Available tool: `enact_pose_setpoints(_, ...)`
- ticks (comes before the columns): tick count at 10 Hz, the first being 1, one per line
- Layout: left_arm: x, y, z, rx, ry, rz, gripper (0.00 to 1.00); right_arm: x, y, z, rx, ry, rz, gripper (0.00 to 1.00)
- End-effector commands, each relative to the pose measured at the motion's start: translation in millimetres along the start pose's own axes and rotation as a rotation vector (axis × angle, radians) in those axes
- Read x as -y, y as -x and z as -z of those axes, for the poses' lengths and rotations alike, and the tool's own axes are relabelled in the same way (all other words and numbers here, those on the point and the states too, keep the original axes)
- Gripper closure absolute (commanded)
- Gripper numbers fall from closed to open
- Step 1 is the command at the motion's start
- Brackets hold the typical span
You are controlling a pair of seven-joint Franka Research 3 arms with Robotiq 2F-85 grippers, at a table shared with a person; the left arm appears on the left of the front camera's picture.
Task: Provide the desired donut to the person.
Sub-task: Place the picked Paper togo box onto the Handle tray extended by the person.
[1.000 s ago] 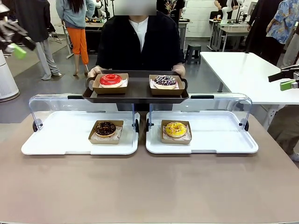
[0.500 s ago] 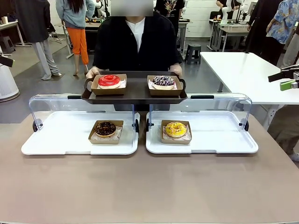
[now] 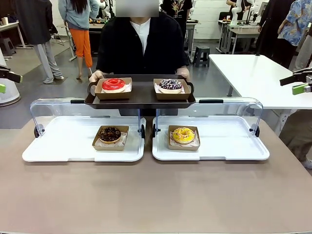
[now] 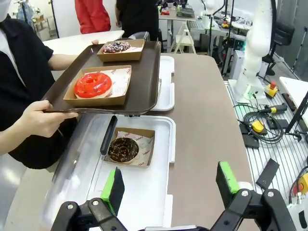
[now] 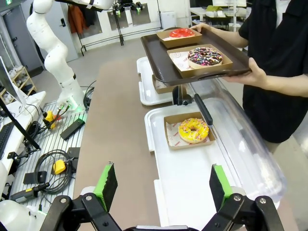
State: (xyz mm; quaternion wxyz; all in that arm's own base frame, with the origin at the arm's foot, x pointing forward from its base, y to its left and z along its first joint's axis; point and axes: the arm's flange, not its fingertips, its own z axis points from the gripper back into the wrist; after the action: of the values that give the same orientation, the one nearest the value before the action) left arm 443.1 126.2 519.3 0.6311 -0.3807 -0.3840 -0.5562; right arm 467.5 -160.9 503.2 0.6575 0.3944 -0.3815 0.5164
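The person (image 3: 141, 44) stands at the far side holding a dark brown serving tray (image 3: 140, 95). On it sit a red-glazed donut (image 3: 113, 84) and a sprinkled chocolate donut (image 3: 170, 85), each in a cardboard box. A chocolate donut (image 3: 110, 134) lies in the left white display tray (image 3: 58, 146), and a yellow donut (image 3: 183, 135) in the right one (image 3: 229, 144). My left gripper (image 3: 5, 82) hangs open at the far left edge, well away from the trays. My right gripper (image 3: 298, 84) is open at the far right edge. In the left wrist view the open left gripper (image 4: 170, 182) hovers short of the chocolate donut (image 4: 123, 149). The right wrist view has the right gripper (image 5: 162, 185) open, short of the yellow donut (image 5: 193, 130).
Both display trays have clear lids (image 3: 85, 109) swung open toward the person, with black handles. The brown tabletop (image 3: 156, 195) in front of the trays is bare. A white table (image 3: 253, 73) stands at the back right, and other people stand farther off.
My left gripper has dropped from the upper left corner to lower on the left edge. The person's tray has shifted slightly down and left. The right gripper has not moved.
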Motion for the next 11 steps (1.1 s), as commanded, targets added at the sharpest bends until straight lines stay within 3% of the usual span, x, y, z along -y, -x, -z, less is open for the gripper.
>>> enact_pose_setpoints(1, 3, -2, 3, 0.012, -0.015, 0.039, 0.0, -1, -1, 0, 0.001, 0.0, -0.003, 0.0)
enact_pose_setpoints(6, 41, 9, 9, -0.017, -0.064, 0.048, 0.0, -1, -1, 0, 0.001, 0.0, -0.003, 0.0)
enact_pose_setpoints(11, 53, 16, -1, -0.053, -0.107, 0.038, 0.0, -1, -1, 0, 0.001, 0.0, -0.003, 0.0)
